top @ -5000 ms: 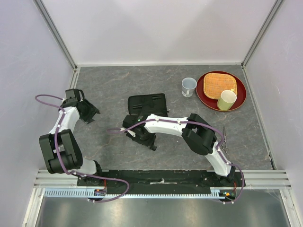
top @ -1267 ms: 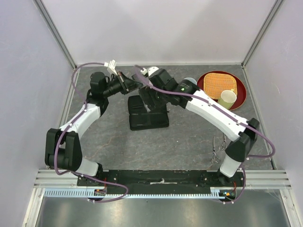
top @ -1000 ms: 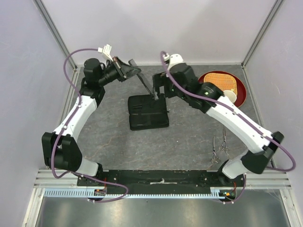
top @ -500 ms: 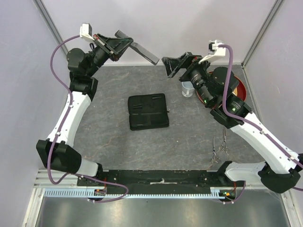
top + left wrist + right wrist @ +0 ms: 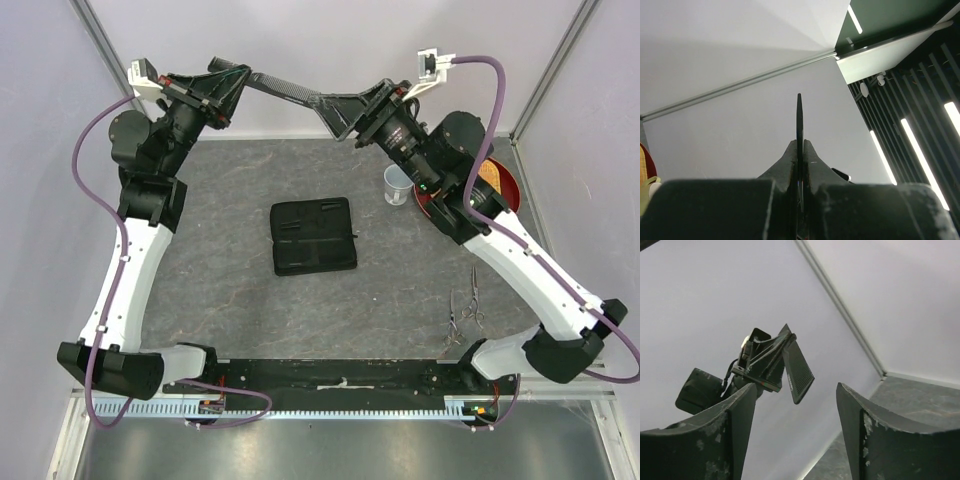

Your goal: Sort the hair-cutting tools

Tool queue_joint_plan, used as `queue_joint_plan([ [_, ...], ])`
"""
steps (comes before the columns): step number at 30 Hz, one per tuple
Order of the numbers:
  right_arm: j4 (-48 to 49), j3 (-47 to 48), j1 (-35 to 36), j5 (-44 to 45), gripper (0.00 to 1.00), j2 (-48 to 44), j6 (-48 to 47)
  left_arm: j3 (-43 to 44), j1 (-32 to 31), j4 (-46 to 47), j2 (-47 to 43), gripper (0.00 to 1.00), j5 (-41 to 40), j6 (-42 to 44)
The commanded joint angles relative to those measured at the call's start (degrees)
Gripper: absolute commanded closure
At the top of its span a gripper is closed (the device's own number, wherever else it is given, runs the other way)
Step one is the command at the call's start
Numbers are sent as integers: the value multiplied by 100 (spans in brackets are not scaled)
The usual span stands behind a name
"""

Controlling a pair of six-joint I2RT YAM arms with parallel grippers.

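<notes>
This is a robotics lab test cell, not a home or shop. A grey stone-patterned tabletop point(image 5: 230, 300) is boxed in on three sides by plain pale panel walls point(image 5: 330, 60) set in bare aluminium corner posts point(image 5: 115, 70). Along its near edge run a silver aluminium mounting rail point(image 5: 570, 378) and a white slotted cable duct point(image 5: 330, 408). Two white-and-black robot arms point(image 5: 128, 270) trailing purple cables point(image 5: 100, 130) are bolted there. Above it hang black ceiling slats point(image 5: 920, 90) with strip lights point(image 5: 920, 150).

Overhead looks down; right wrist faces left gripper point(image 5: 784, 343)
</notes>
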Motion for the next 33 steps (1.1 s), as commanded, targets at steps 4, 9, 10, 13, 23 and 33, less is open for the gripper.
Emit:
queue_joint_plan([
  [4, 374, 584, -103, -1046, 37, 491, 928, 75, -24, -16, -68, 98, -149, -235],
  [9, 383, 681, -182, -1380, 44, 684, 1305, -4, -15, 291, -42, 98, 0, -182],
  [10, 374, 750, -191, -1424, 49, 763, 1376, -4, -15, 301, -50, 98, 35, -86],
  [13, 321, 804, -314, -1574, 54, 851, 1587, -39, -24, 318, -121, 98, 114, 73],
  [23, 418, 988, -499, -2091, 51, 1001, 1859, -109, -24, 90, -235, 98, 396, 372],
  [33, 409, 1252, -587, -2698, 62, 1379, 2211, -154, -24, 265, -147, 98, 519, 556],
])
